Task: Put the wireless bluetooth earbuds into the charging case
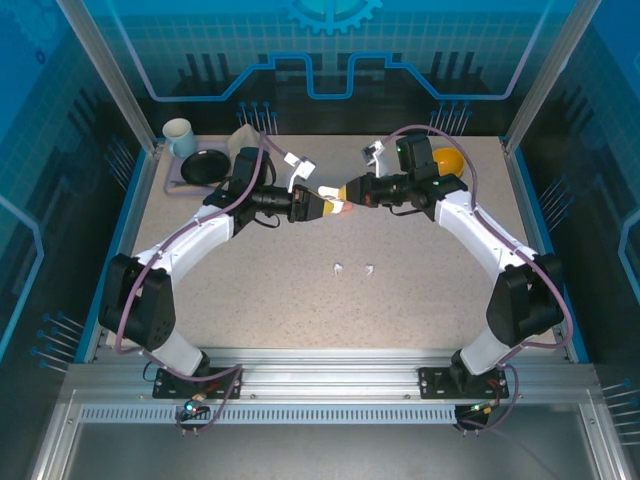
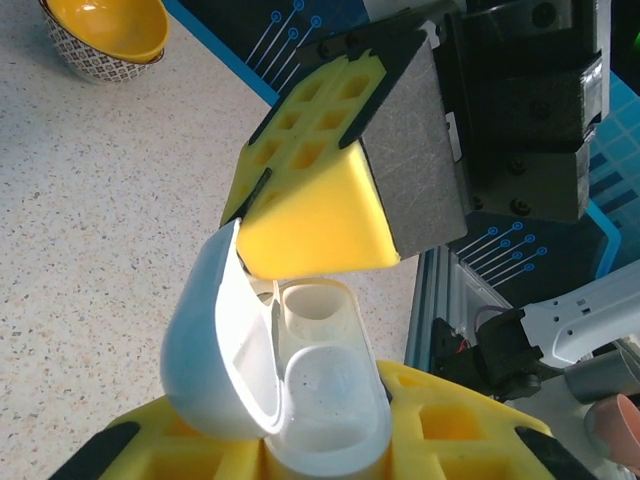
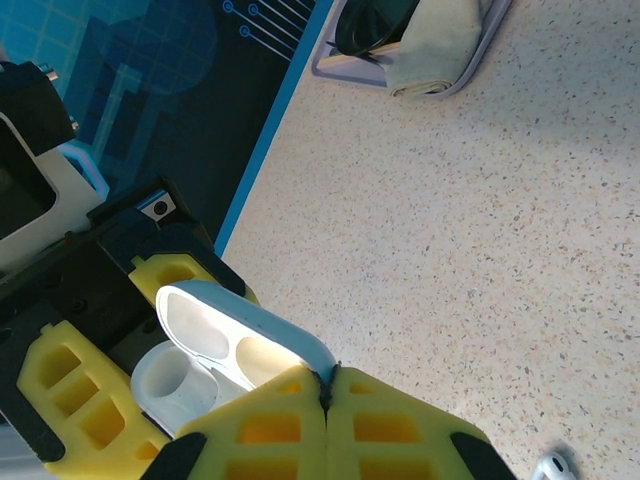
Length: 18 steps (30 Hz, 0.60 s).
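The charging case [image 2: 325,385] is open and empty, held in the left tool [image 2: 320,445]. The right tool [image 3: 326,400], fully closed, touches its lid [image 2: 205,350]. Two white earbuds [image 1: 338,267] lie on the surface [image 1: 270,300], not yet inserted.

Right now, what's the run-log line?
left gripper: shut on white pebble-shaped charging case, lid open | right gripper: shut | two white stemmed earbuds: on speckled table

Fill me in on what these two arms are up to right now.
The left gripper holds the white charging case over the table, its lid open and both wells empty. The right gripper, jaws shut, has its tips at the lid's edge. Two white earbuds lie on the table, not yet picked up.
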Each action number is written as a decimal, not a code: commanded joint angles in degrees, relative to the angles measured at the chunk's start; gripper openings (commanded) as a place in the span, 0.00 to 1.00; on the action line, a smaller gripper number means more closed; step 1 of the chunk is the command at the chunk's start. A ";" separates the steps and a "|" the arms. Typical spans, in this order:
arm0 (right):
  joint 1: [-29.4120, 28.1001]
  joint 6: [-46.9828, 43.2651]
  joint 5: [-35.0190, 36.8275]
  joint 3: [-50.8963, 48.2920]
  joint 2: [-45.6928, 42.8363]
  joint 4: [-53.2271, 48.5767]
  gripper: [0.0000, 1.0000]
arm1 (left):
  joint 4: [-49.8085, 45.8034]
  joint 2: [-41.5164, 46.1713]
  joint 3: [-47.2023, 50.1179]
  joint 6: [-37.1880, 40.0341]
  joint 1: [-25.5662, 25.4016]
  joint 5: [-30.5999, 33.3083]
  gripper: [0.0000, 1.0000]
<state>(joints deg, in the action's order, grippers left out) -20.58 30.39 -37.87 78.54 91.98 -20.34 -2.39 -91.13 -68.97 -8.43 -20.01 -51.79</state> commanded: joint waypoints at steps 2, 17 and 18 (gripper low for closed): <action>-0.10 0.85 0.08 2.91 -0.97 -0.54 0.15 | 1.32 0.98 1.68 2.86 -1.35 -0.07 0.01; -3.04 2.92 24.08 1.77 -6.35 -21.89 0.73 | 43.07 15.98 31.38 2.82 -1.31 29.15 0.00; -4.55 3.74 27.48 1.42 -5.93 -23.81 0.74 | 44.20 16.54 32.06 3.11 -1.35 29.29 0.00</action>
<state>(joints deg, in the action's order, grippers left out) -21.45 33.12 -21.06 80.47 86.24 -35.24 27.75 -77.43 -38.54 -7.05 -21.17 -29.67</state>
